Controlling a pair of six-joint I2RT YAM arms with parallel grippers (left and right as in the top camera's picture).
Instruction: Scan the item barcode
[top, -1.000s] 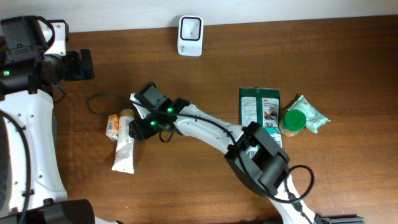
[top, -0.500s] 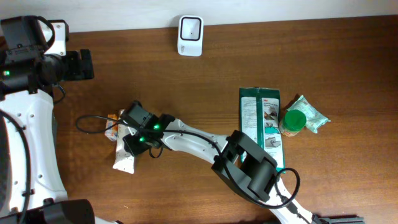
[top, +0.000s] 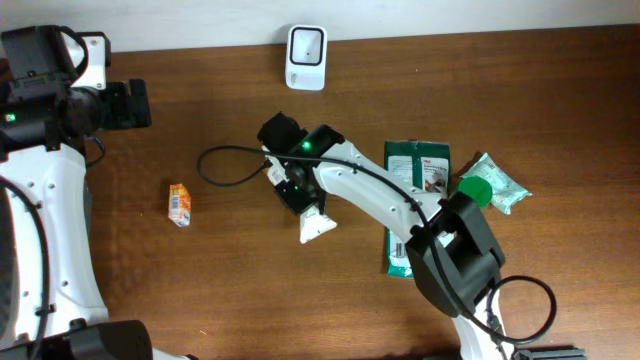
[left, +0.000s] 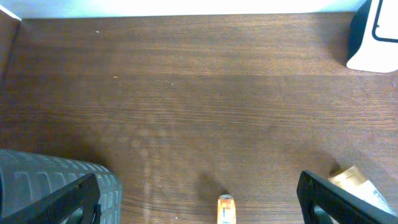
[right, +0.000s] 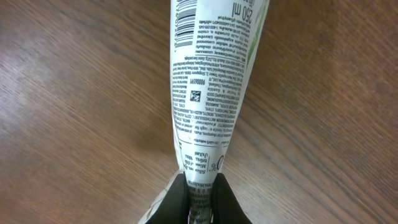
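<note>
A white tube (right: 208, 81) with small print hangs over the wood, its barcode (right: 185, 22) on the side facing the wrist camera. My right gripper (right: 200, 200) is shut on the tube's middle. In the overhead view this gripper (top: 299, 198) is near the table's middle, and one end of the tube sticks out below it. The white scanner (top: 306, 57) stands at the back edge, apart from the tube. My left gripper (left: 199, 205) is open and holds nothing. It is at the far left in the overhead view (top: 131, 104).
A small orange box (top: 180, 204) lies on the left, also in the left wrist view (left: 225, 210). A green packet (top: 416, 180), a green-lidded jar (top: 474, 194) and a pale green pouch (top: 503, 183) sit at the right. A black cable (top: 225, 165) loops off the right arm.
My right gripper closed on the white tube beside the orange box and carried it right to the table's middle. The left arm has not moved.
</note>
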